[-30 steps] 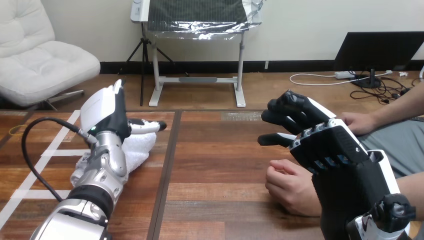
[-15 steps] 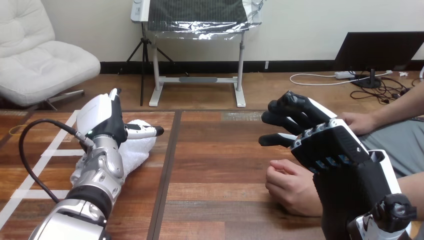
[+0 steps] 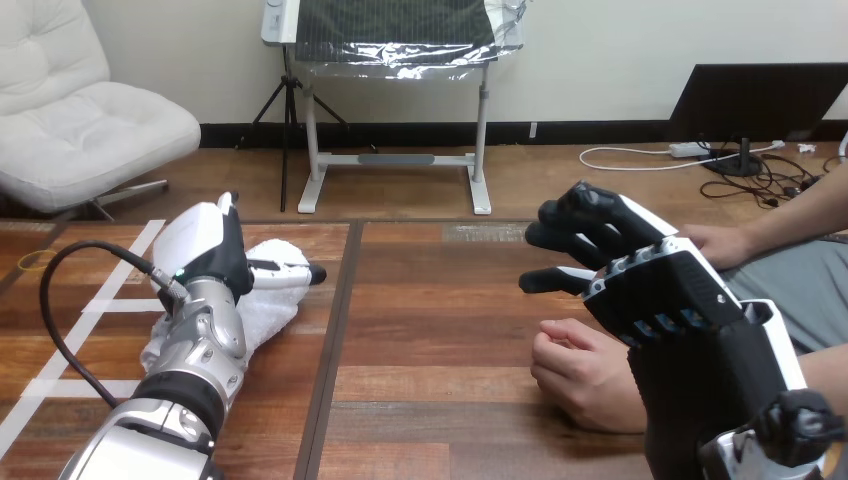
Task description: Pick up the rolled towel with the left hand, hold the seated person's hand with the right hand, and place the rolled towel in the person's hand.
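The white rolled towel (image 3: pixel 272 292) lies on the wooden table (image 3: pixel 440 300) at the left. My left hand (image 3: pixel 205 245) rests low over its far end, back of the hand up, thumb stretched straight across the towel's top; its fingers are hidden behind the hand. The person's hand (image 3: pixel 580 372) lies on the table at the right, loosely curled. My right hand (image 3: pixel 655 295) hovers high above and behind it, over the wrist, fingers relaxed and slightly bent, holding nothing. I see no contact between them.
White tape lines (image 3: pixel 100 305) mark the table's left part. A dark seam (image 3: pixel 335 330) runs down the table beside the towel. The person's other hand (image 3: pixel 715 245) rests at the right edge, off the table.
My left hand has sunk lower onto the towel, its thumb coming down across it. The right hand and the person's hand have barely moved.
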You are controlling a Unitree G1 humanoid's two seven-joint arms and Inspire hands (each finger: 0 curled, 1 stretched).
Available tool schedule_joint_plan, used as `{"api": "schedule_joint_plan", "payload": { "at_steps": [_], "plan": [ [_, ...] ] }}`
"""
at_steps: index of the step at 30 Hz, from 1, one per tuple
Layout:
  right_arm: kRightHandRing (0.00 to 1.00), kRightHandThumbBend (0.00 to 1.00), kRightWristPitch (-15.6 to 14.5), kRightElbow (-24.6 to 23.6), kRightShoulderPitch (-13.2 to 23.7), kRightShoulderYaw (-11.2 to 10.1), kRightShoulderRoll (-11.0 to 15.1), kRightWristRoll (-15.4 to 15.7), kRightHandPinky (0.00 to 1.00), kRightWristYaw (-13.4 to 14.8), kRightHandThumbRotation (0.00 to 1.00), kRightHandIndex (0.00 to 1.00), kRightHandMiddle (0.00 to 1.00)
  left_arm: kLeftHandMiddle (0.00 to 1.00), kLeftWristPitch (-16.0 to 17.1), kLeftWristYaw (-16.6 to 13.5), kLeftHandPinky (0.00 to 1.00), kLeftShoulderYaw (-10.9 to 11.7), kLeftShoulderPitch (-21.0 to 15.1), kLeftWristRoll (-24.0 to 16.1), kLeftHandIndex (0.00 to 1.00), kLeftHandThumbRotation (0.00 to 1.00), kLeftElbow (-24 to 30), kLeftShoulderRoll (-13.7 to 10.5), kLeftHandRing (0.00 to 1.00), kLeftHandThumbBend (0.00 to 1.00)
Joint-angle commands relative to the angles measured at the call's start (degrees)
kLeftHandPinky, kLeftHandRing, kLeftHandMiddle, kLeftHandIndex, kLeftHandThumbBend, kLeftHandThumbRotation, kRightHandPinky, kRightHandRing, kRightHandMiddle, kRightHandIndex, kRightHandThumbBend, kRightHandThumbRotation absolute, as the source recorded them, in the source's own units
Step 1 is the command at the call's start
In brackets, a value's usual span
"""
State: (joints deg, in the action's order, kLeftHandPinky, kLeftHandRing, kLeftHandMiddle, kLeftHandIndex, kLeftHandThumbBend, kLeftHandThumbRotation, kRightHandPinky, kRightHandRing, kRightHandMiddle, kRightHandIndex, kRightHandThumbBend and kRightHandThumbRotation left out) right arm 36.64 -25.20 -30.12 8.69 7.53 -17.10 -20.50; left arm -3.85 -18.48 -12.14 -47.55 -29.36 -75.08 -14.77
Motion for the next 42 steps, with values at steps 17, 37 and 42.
{"api": "schedule_joint_plan", "payload": {
  "at_steps": [17,37,42],
  "plan": [
    [0.79,0.93,0.6,-2.3,2.0,-0.5,0.5,-1.6,0.65,-0.6,1.0,0.8,0.81,0.98,-4.8,2.4,1.0,-0.7,-2.3,1.3,0.97,0.41,-0.3,1.5,0.99,0.98],
    [0.78,0.91,2.3,-2.6,1.9,-0.1,0.9,-3.1,0.61,-1.9,1.0,0.8,0.81,0.97,-7.5,3.3,1.0,-2.4,-2.5,1.0,0.94,0.4,-1.0,2.6,0.98,0.96],
    [0.79,0.9,2.4,-3.1,1.6,-0.1,1.3,-4.1,0.61,-2.5,1.0,0.8,0.81,0.96,-8.1,2.8,1.0,-2.6,-2.4,0.9,0.93,0.38,-1.1,2.9,0.97,0.96]
  ]
}}
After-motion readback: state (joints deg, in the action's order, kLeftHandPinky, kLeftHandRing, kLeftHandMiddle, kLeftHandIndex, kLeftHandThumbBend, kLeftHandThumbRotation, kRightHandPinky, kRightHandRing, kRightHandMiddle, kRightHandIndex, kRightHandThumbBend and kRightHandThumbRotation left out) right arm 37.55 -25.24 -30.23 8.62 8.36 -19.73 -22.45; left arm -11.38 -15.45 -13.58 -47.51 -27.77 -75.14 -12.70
